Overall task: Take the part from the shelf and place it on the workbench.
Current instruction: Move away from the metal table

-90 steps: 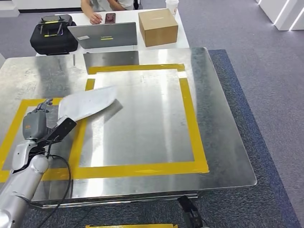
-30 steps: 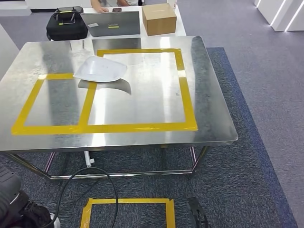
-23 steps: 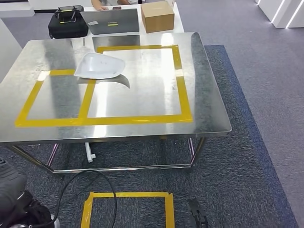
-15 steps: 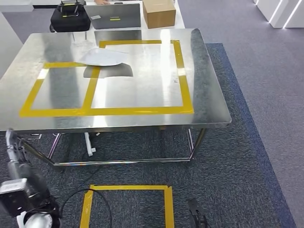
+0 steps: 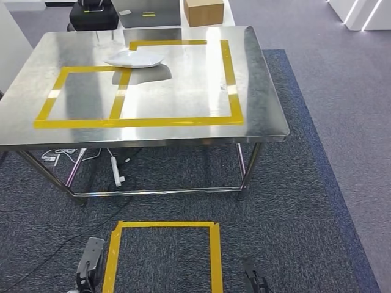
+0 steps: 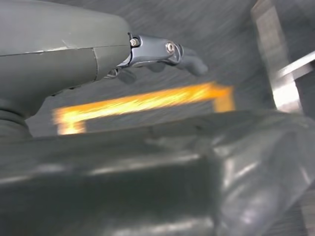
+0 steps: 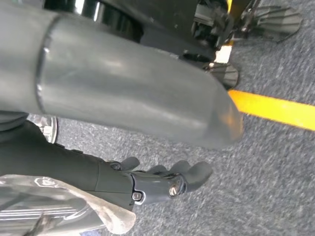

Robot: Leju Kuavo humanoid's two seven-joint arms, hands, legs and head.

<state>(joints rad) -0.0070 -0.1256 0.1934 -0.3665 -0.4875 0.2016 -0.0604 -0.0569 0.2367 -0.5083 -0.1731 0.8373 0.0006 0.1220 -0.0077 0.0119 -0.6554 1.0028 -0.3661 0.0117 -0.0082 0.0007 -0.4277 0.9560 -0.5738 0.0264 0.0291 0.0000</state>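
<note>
The white curved part point(image 5: 134, 58) lies on the steel workbench point(image 5: 184, 91), across the yellow tape line between the two marked fields, with nothing touching it. I stand back from the bench. My left hand point(image 5: 90, 264) hangs low near the carpet at the bottom left. In the left wrist view the left hand point(image 6: 163, 51) has its fingers stretched out and holds nothing. My right hand point(image 7: 163, 179) hangs over the grey carpet, fingers extended and empty.
Behind the bench stand a black bag point(image 5: 92, 13), a grey laptop point(image 5: 147, 11) and a cardboard box point(image 5: 203, 11). A yellow tape square point(image 5: 161, 256) marks the carpet in front of me. A power strip and cables point(image 5: 115, 171) lie under the bench.
Three seconds ago my left hand held the part over the bench; now the part lies there alone. The camera has backed away from the bench, and the left arm has dropped.
</note>
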